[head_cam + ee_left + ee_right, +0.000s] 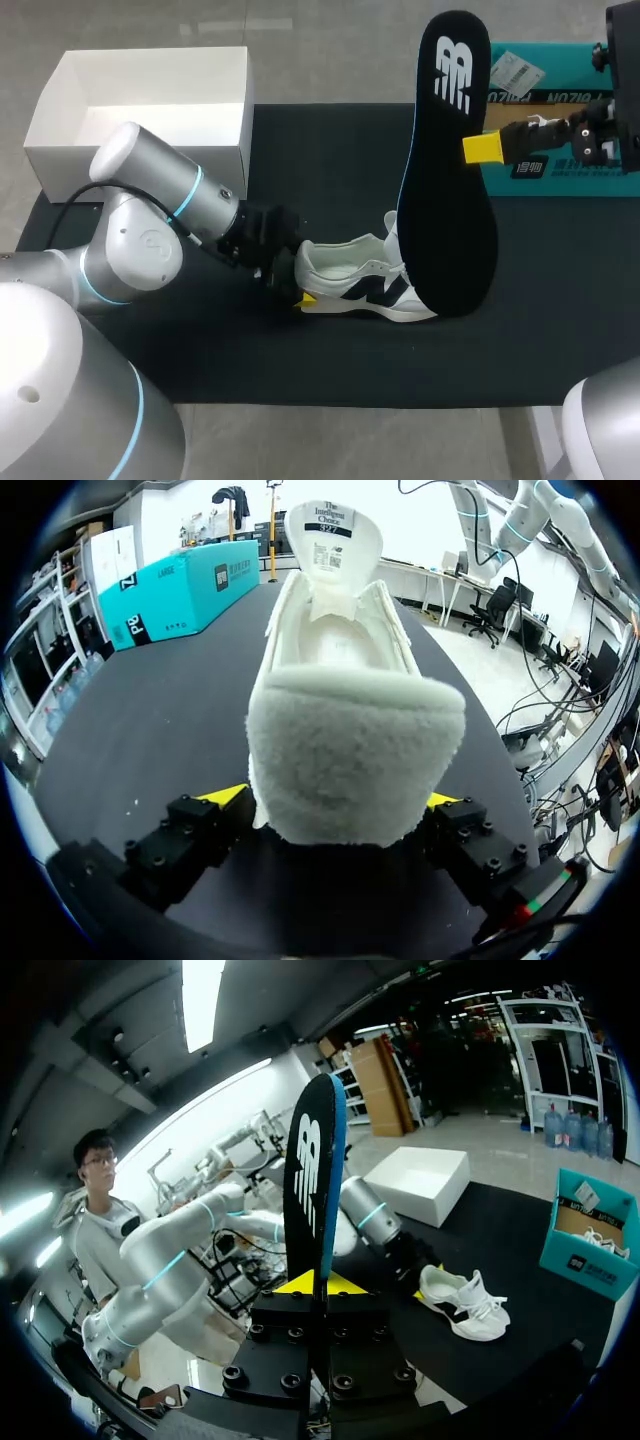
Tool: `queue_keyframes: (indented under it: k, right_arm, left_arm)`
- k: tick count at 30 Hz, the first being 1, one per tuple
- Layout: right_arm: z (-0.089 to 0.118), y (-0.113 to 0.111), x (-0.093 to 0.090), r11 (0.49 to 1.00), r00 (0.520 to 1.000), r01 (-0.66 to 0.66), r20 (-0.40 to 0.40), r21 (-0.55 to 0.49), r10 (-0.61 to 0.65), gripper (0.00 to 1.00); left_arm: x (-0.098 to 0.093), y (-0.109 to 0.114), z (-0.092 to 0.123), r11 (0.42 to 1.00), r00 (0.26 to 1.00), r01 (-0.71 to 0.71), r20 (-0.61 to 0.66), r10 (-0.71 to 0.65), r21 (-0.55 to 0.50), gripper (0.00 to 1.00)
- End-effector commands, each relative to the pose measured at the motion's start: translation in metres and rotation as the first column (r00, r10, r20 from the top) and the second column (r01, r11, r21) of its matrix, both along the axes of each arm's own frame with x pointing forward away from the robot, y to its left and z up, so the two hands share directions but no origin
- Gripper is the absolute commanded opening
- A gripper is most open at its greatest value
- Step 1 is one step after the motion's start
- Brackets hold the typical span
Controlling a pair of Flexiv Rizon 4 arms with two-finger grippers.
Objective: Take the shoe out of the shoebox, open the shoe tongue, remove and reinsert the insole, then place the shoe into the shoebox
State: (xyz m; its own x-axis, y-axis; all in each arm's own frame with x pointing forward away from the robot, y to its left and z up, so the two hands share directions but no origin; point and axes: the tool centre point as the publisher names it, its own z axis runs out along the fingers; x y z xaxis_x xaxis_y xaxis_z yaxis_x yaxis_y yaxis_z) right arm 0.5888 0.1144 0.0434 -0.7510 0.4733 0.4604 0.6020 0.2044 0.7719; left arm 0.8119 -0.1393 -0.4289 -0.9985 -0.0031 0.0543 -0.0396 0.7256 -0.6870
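A black mat (200, 350) covers the worktop. An open white cardboard shoebox (140, 160) sits at its far left corner, a teal cardboard box (560, 175) at the far right. The right claw (320, 1282), reaching in from the right edge, pinches a long black foam insole (450, 170) on end. The left arm (150, 215) stretches low, its claw (335, 800) clamped on the fleecy heel of the white-and-navy sneaker (360, 285) at mid-mat.
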Motion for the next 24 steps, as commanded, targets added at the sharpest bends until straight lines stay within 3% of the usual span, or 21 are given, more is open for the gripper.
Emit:
queue_keyframes:
  k: [1,10,24]
  right_arm:
    - [0.003,0.003,0.004,1.0,1.0,-0.004,-0.006,-0.006,0.004,0.0]
    - [0.003,0.003,0.004,1.0,1.0,-0.004,-0.006,-0.006,0.004,0.0]
    - [0.003,0.003,0.004,1.0,1.0,-0.004,-0.006,-0.006,0.004,0.0]
  left_arm:
    - [-0.003,0.005,0.01,0.999,1.0,-0.01,0.002,0.01,0.041,1.0]
    - [-0.006,0.019,0.029,0.995,0.998,-0.041,0.045,0.037,0.089,1.0]
    - [0.009,0.033,0.042,0.967,0.997,-0.06,0.068,0.044,0.249,1.0]
